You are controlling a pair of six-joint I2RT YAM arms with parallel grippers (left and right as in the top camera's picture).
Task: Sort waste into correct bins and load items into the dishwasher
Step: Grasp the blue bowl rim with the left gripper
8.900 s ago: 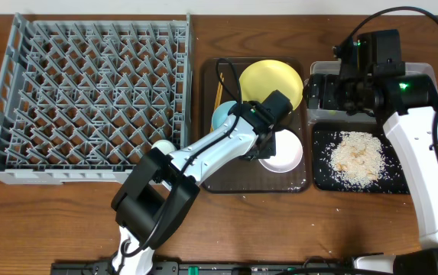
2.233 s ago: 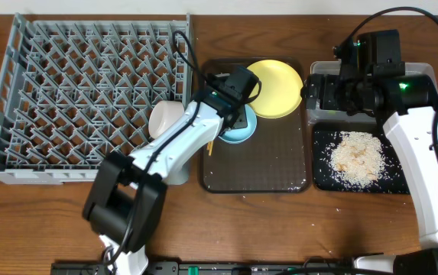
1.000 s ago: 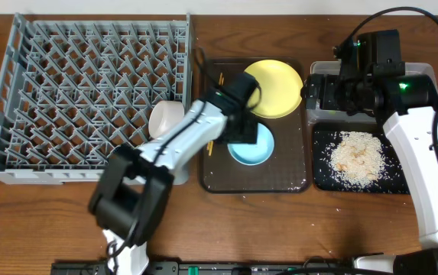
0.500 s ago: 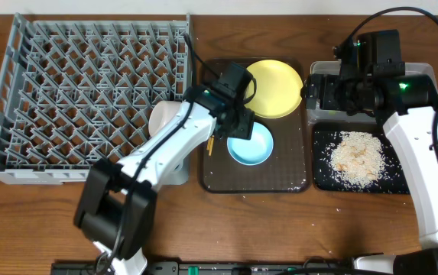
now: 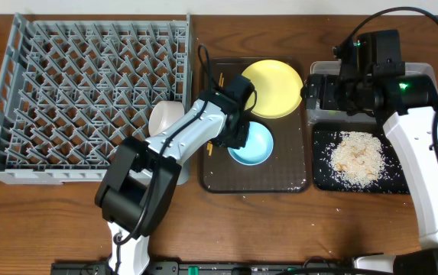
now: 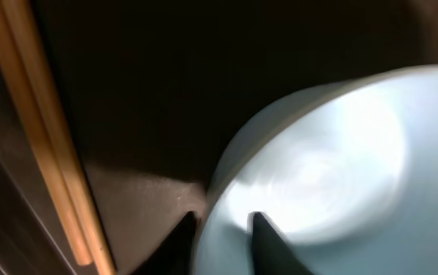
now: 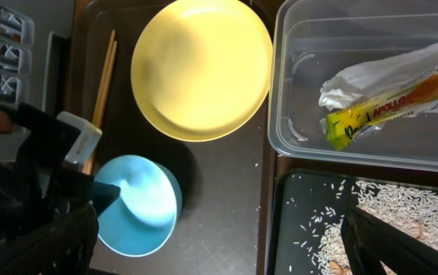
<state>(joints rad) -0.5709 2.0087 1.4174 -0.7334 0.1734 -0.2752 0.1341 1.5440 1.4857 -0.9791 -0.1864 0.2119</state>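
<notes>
Blue bowl (image 5: 255, 145) on brown tray (image 5: 257, 177): left gripper (image 6: 222, 233) straddles rim, apparently for lifting to rack (image 5: 89, 92); whether clamped, cannot tell.

Blurred in the left wrist view — light blue bowl (image 6: 318, 176), cropped right and below. Largely buried under right arm (image 5: 410, 145) — clear box (image 5: 318, 70), far right corner.

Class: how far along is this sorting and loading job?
Done: crumpled white napkin and green-orange wrapper in clear plastic box; rice in black tray; white bowl in grey rack. In hand: left claw closing on light blue bowl. Left: yellow plate, wooden chopsticks.
</notes>
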